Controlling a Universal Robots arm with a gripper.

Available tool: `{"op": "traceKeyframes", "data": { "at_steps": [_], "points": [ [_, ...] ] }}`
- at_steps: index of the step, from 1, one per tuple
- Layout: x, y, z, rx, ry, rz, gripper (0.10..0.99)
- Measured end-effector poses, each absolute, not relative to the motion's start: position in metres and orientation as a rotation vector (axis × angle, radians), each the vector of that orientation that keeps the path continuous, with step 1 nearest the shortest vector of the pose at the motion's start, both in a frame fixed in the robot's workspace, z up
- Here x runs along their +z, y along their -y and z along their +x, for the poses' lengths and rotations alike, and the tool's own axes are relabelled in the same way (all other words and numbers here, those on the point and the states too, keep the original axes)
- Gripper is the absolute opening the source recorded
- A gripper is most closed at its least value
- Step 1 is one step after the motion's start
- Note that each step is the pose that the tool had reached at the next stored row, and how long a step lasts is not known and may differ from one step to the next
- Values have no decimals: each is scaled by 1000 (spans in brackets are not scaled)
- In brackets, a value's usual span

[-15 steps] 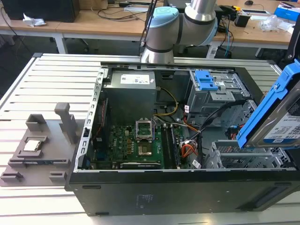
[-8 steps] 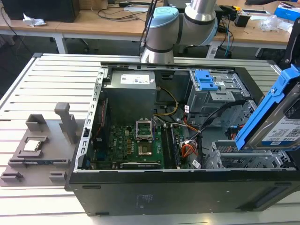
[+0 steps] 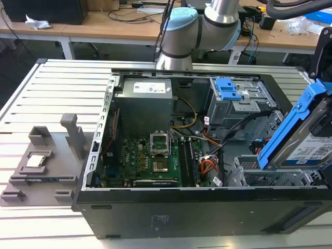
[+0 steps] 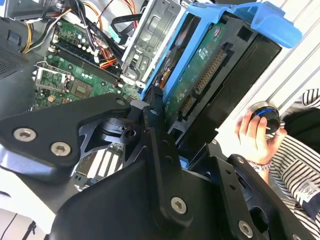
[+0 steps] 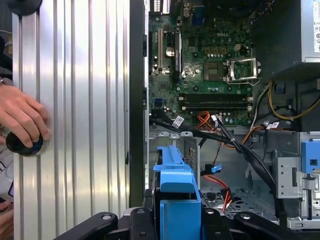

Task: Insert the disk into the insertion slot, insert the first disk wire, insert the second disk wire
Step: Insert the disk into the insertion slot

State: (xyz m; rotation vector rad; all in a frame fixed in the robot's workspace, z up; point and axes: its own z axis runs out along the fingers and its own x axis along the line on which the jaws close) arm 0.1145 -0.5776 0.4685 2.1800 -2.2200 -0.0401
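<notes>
The flat silver hard disk in its bright blue plastic carrier (image 3: 306, 150) hangs tilted over the corner of the open black computer case (image 3: 181, 212) at the exterior view's right. Its low end is just above the boxy grey perforated drive cage (image 3: 259, 176); whether the two touch cannot be told. The disk is not seated in the bay. In the second wrist view its green circuit side (image 4: 200, 80) faces the camera. The black gripper (image 5: 177, 216) is clamped on the carrier's end, with a finger on either side.

Just beside the cage lies a bundle of orange and black wires (image 3: 207, 166). Farther along the case floor is the green motherboard (image 3: 150, 161). The taller grey cage with a blue latch (image 3: 228, 91) stands at the case's far edge, with the grey power supply box (image 3: 142, 104) near it.

The case rests on a ribbed aluminium table (image 3: 57, 88). A grey plastic fixture tray (image 3: 41, 161) lies near the table's edge at the exterior view's left. A person's hand (image 5: 22, 117) rests on a round black knob (image 5: 22, 145) on the table, well apart from the case.
</notes>
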Motion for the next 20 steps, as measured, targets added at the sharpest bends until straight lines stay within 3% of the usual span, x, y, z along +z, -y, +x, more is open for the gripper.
{"op": "traceKeyframes", "data": {
  "at_steps": [20],
  "points": [
    [459, 568, 112, -40, 2220, 2180, 361]
  ]
}}
